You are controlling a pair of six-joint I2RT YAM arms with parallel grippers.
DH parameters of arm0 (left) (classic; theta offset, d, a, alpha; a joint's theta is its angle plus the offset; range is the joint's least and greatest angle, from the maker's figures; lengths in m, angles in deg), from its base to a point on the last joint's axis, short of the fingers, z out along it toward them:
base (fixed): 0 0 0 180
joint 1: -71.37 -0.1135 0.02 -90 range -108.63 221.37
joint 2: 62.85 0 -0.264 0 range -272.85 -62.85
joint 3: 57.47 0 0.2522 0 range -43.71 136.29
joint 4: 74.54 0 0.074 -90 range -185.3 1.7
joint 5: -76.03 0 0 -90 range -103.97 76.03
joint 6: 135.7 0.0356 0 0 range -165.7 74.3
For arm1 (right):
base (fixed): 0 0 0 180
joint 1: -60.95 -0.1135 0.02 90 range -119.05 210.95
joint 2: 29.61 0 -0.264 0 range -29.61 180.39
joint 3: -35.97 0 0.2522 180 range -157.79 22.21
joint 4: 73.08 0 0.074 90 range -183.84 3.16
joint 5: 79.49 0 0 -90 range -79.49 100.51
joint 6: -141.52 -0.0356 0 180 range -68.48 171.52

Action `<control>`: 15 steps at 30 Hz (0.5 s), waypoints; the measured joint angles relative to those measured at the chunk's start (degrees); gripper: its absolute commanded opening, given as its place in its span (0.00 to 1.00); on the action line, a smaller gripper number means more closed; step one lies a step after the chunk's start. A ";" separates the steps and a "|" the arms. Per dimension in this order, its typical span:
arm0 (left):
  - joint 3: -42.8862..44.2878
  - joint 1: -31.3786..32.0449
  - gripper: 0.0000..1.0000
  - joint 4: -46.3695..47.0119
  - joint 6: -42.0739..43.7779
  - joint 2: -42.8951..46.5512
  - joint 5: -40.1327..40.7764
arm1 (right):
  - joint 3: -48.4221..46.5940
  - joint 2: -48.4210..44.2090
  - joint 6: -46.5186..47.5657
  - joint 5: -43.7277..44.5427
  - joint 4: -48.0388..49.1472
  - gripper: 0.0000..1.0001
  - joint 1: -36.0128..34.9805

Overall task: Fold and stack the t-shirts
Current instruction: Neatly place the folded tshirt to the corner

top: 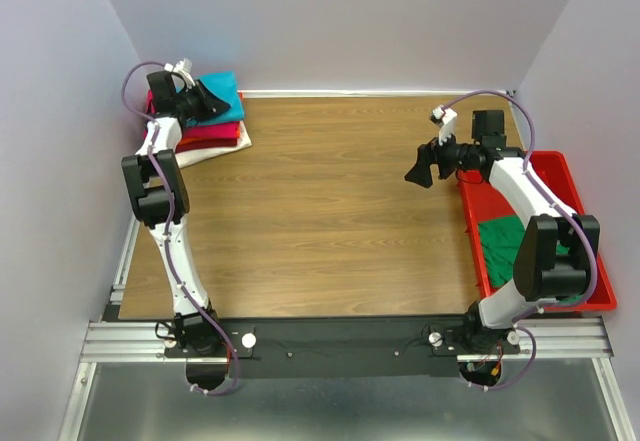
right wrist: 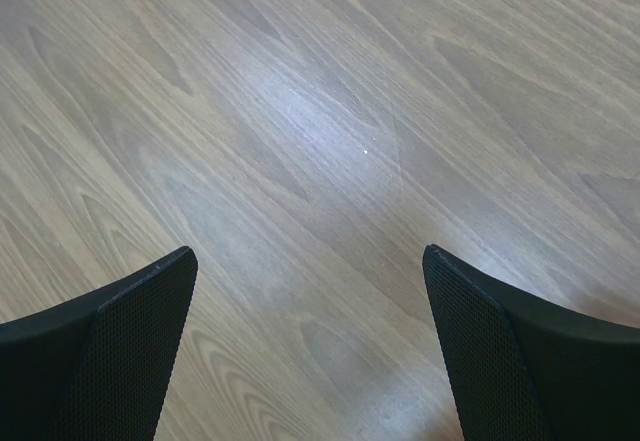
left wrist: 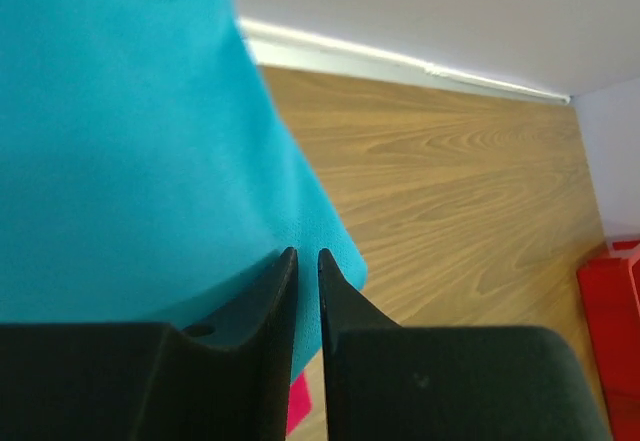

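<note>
Teal tee (top: 228, 89) flat atop stack (top: 215, 139); axis unclear.

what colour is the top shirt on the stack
The top shirt is teal, clearest in left wrist view.

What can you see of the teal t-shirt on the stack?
The teal t-shirt is plain, soft-looking cloth, folded flat and smooth, with a rounded corner. It tops the stack at the far left corner of the table, over a magenta shirt and a cream shirt. The left gripper hangs at its edge, jaws all but closed; contact cannot be told.
</note>
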 measured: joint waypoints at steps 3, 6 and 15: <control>0.48 -0.24 0.20 -3.50 0.26 -2.40 1.33 | 0.00 0.00 0.02 -0.02 0.00 1.00 0.00; 0.11 -0.50 0.20 -4.50 0.31 -3.08 1.79 | 0.00 0.00 0.02 0.00 0.00 1.00 0.00; 1.46 -1.33 0.40 -5.07 0.66 -2.12 -1.03 | 0.00 0.00 0.07 0.00 -0.02 1.00 0.00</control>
